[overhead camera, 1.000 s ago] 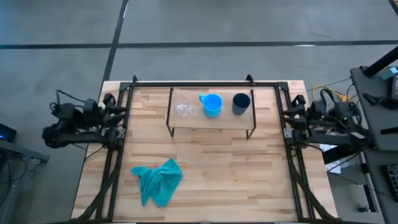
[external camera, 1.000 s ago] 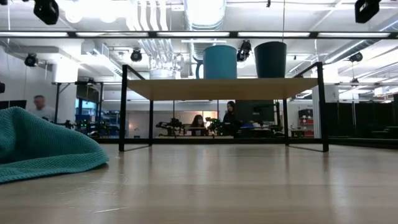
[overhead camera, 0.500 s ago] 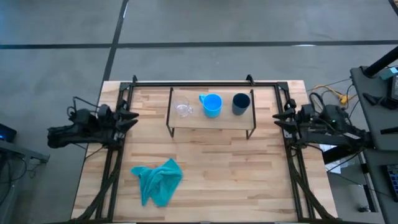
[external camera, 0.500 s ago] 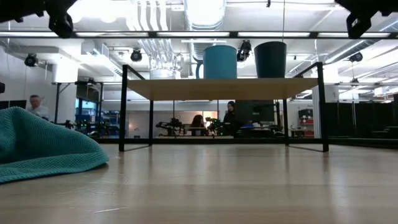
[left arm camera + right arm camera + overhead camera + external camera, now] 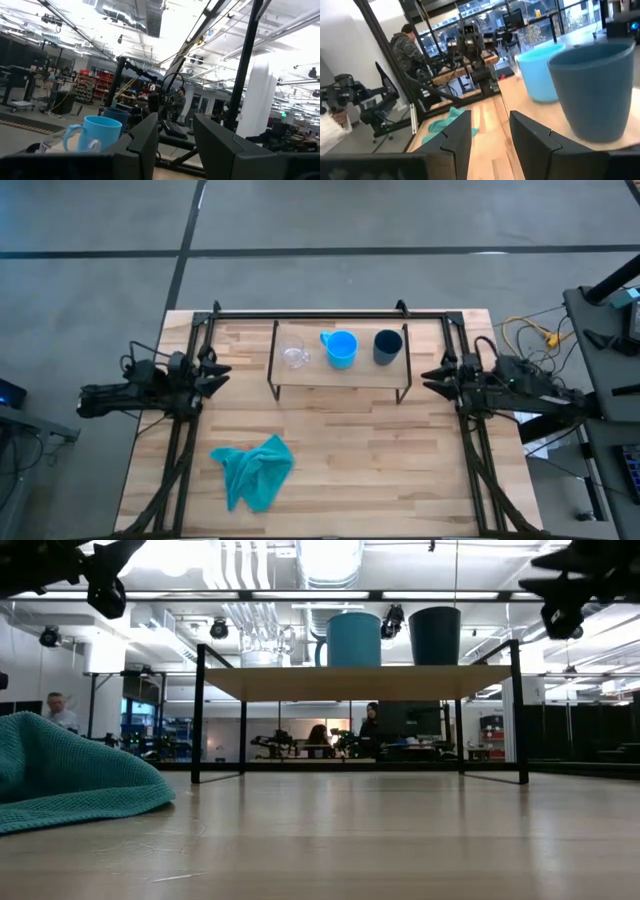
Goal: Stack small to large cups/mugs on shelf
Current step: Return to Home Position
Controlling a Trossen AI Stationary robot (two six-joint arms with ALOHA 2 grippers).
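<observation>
Three cups stand in a row on the light-wood shelf [image 5: 340, 372] at the table's far side: the clear cup [image 5: 293, 352] at its left end, the bright blue mug [image 5: 342, 348] with its handle in the middle, the dark navy cup [image 5: 387, 346] at its right end. My left gripper [image 5: 217, 370] is open at the table's left edge, level with the shelf, pointing at it. My right gripper [image 5: 430, 376] is open at the right edge, pointing at the shelf's right end. The navy cup [image 5: 592, 90] and blue mug [image 5: 537, 70] show close in the right wrist view.
A crumpled teal cloth [image 5: 253, 470] lies on the tabletop near the front left. The black frame rails [image 5: 300, 315] run along the table's far, left and right sides. People sit and stand in the room behind the table [image 5: 370, 730].
Both grippers have moved inward from just inside the table's side edges toward the shelf, the left toward the right, the right toward the left. The cups and cloth have stayed where they were.
</observation>
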